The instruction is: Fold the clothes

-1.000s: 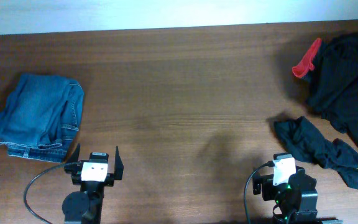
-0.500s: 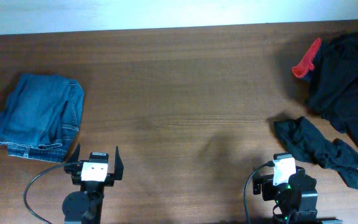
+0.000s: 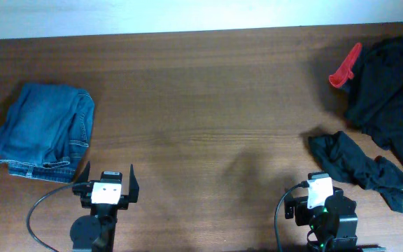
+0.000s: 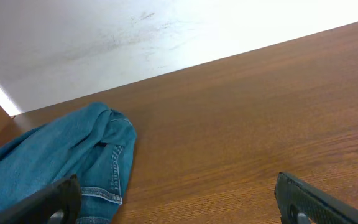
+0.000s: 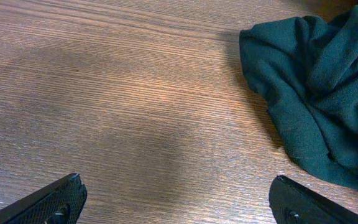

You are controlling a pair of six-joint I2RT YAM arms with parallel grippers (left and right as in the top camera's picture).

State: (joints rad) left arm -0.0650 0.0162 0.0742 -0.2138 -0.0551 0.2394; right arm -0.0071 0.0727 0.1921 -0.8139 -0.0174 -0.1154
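Waiting at the near edge of the brown wooden counter [image 3: 201, 105], both arms sit low and idle. Folding has not begun.

Left jaws: wide apart, holding nothing. Right jaws: the same, spread wide over bare wood.

Positions, all taken from the right arm [image 3: 325, 213]:
- Small crumpled black garment [image 3: 355, 168]: just ahead and slightly outboard, near but not touching. It is the closest piece, so probably the first pick.
- Large black short-sleeved shirt with a small white chest logo [image 3: 390, 98]: farther ahead on the same outboard side, bunched in a heap. It looks dumped as work to be done and needs spreading flat before any fold.
- Red-edged strip of fabric [image 3: 345, 68]: pokes out at the heap's inboard side, well ahead. What it belongs to is unclear.
- Left arm [image 3: 103, 210]: well apart, inboard.
- Loosely folded blue denim jeans [image 3: 44, 133]: beyond the left arm, farthest away. Likely set aside.

The open wood straight ahead and inboard reads as the folding area.
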